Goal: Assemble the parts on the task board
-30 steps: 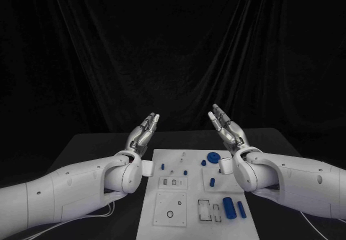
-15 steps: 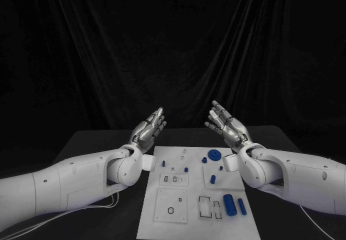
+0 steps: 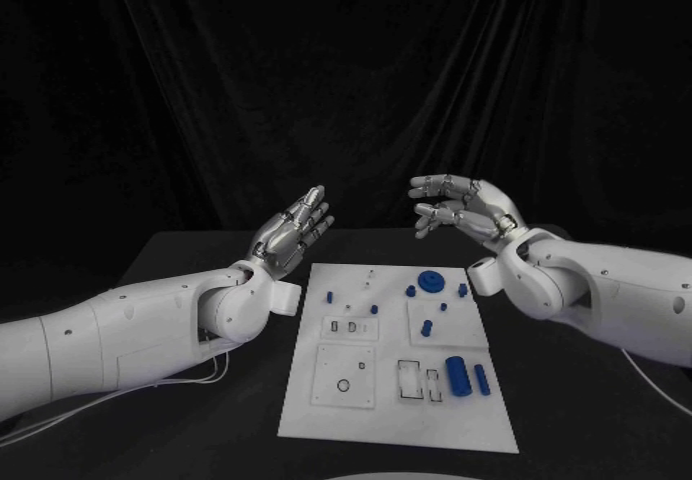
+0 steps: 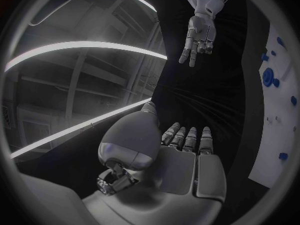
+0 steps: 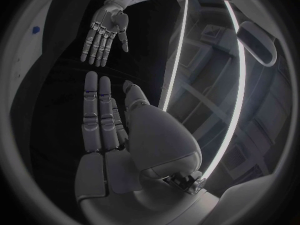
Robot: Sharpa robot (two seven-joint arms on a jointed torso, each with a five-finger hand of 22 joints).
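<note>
both hands are up off the table here, well above the task board (image 3: 397,400), which lies flat in the middle of the black table (image 3: 188,270). the left hand (image 3: 294,234) is raised beyond the board's far left corner, fingers straight and close together, holding nothing. the right hand (image 3: 464,212) is higher, beyond the board's far right corner, fingers apart and curving inward toward the left hand, also holding nothing. there's a clear dark gap between the two hands, and neither one touches the board or any part. down on the board, a round blue part (image 3: 428,280) sits near the far edge with small blue pieces beside it, a small blue part (image 3: 428,326) lies mid-board, and a long blue cylinder (image 3: 459,375) with a slimmer blue piece (image 3: 480,379) just beside it lies by the right edge, next to the rectangular slots. bare black table runs along both long sides of the board. from the left wrist, the left hand (image 4: 187,155) is flat with the right hand (image 4: 199,35) across from it and the board's edge (image 4: 275,135) off to the side.
</note>
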